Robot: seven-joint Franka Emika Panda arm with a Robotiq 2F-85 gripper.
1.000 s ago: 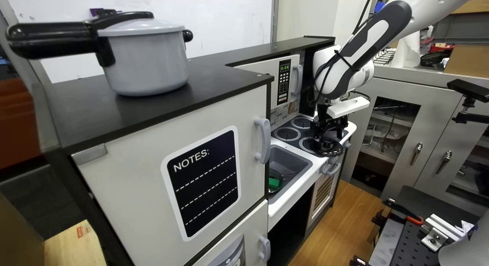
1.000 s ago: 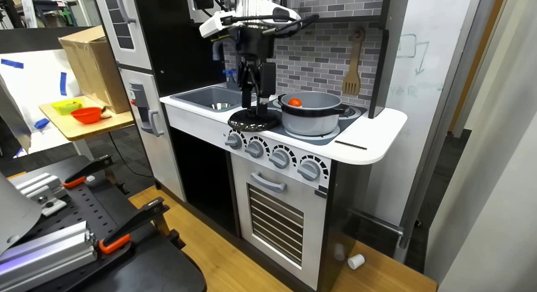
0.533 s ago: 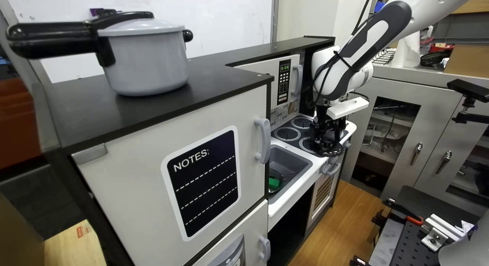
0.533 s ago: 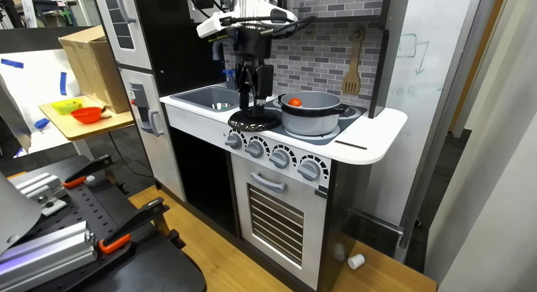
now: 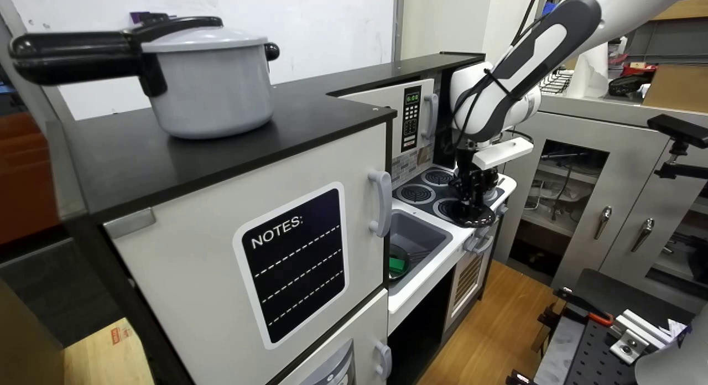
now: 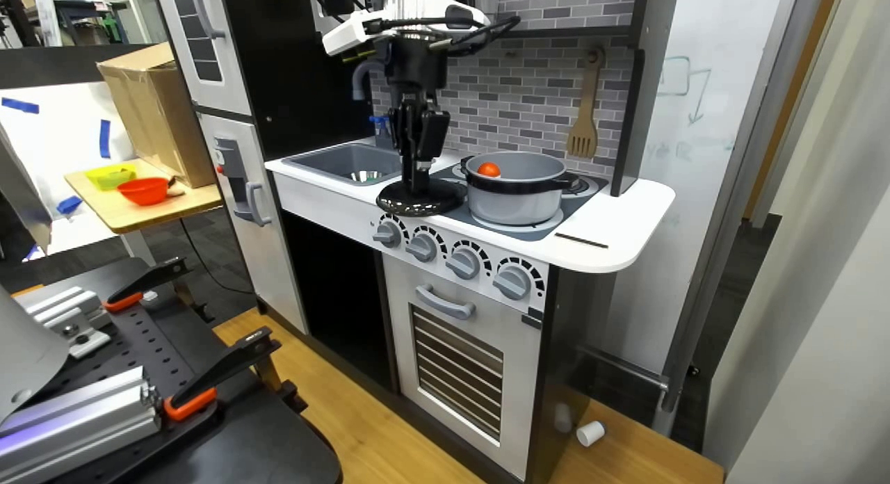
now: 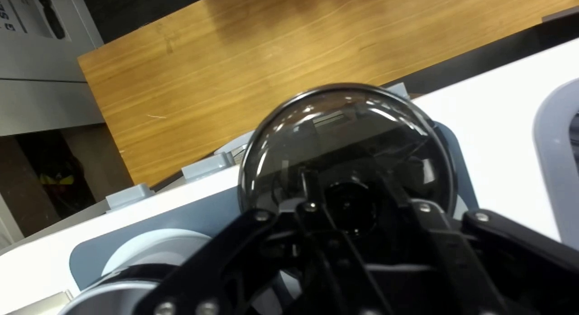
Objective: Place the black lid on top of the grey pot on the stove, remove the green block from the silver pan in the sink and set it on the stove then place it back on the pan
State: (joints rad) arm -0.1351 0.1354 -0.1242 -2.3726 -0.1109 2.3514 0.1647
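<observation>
The black lid (image 6: pixel 421 200) is at the stove's front corner by the sink, knob upward. My gripper (image 6: pixel 418 179) points down over it, fingers closed in on both sides of the knob; the wrist view shows the lid (image 7: pixel 344 129) beneath my gripper (image 7: pixel 349 188). To the right of the lid, the grey pot (image 6: pixel 514 204) stands uncovered on the stove (image 5: pixel 416 193), with an orange-red ball (image 6: pixel 489 170) in it. The green block (image 5: pixel 396 264) lies in the pan (image 5: pixel 399 251) inside the sink (image 5: pixel 431 238); the block is hardly visible in the exterior view that shows the pot.
A second grey pot (image 5: pixel 215 89) with a black handle stands on the tall cabinet. The cabinet side (image 6: pixel 299 81) rises beside the sink. A blue bottle (image 6: pixel 382 131) and faucet (image 6: pixel 360 81) are behind the sink, and a wooden spatula (image 6: pixel 585 115) hangs on the wall.
My fingers have come together onto the lid's knob. The gripper has shifted slightly toward the sink, and the lid has moved very slightly the same way.
</observation>
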